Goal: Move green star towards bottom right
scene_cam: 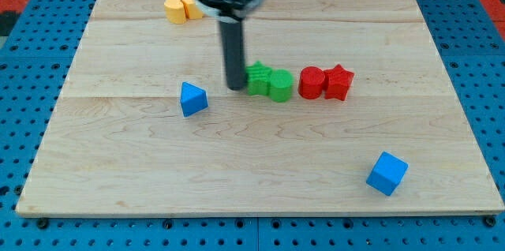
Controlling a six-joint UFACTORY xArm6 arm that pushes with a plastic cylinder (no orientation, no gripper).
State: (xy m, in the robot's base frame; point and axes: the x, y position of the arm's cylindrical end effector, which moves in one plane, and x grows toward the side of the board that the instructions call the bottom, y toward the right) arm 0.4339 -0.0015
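The green star lies near the middle of the wooden board, touching a green cylinder on its right. My tip stands right at the star's left side, touching it or nearly so. The dark rod rises from there to the arm's grey mount at the view's top.
A red cylinder and a red star sit together right of the green pair. A blue triangle lies left of my tip. A blue cube is at the bottom right. Two yellow-orange blocks sit at the top left.
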